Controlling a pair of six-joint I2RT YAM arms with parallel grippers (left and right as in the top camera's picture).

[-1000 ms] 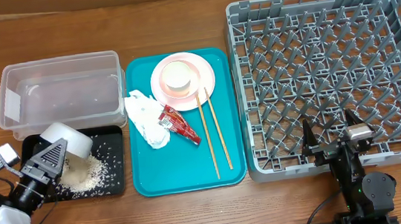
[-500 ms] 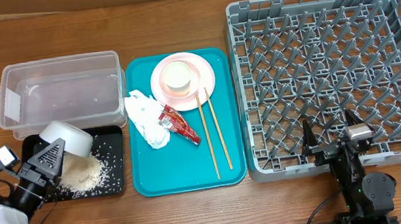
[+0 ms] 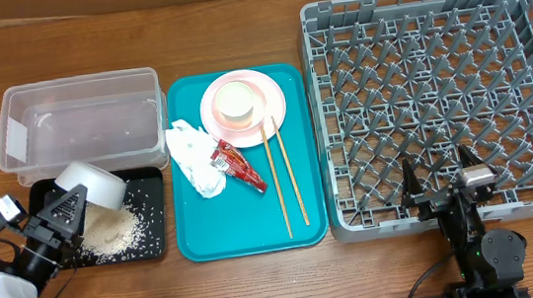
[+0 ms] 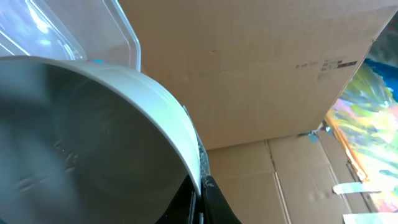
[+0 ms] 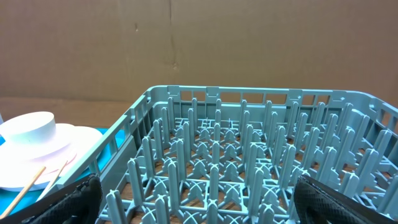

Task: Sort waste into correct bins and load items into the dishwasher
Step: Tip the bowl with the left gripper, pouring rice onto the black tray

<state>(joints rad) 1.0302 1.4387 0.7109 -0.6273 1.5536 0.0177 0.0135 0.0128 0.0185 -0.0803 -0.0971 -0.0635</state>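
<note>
My left gripper (image 3: pixel 71 201) is shut on the rim of a pale bowl (image 3: pixel 91 184), tipped on its side over the black tray (image 3: pixel 153 242), where rice grains (image 3: pixel 111 230) lie in a heap. In the left wrist view the bowl (image 4: pixel 93 137) fills the left part of the frame, its rim pinched between my fingers (image 4: pixel 200 193). The clear tub (image 3: pixel 81 126) stands behind the tray. The pink plate (image 3: pixel 264 109) carries a second bowl (image 3: pixel 237 102). The napkin (image 3: pixel 194 157), red wrapper (image 3: pixel 237 164) and chopsticks (image 3: pixel 284 175) lie on the teal tray (image 3: pixel 196 238). My right gripper (image 3: pixel 441 184) is open at the front edge of the grey rack (image 3: pixel 439 91).
The rack (image 5: pixel 249 162) fills the right wrist view, with the plate (image 5: pixel 56 149) and a chopstick (image 5: pixel 28 186) to its left. Cardboard stands behind the table.
My left gripper with the bowl has turned slightly over the black tray. The rice heap has settled there. The right arm has not moved.
</note>
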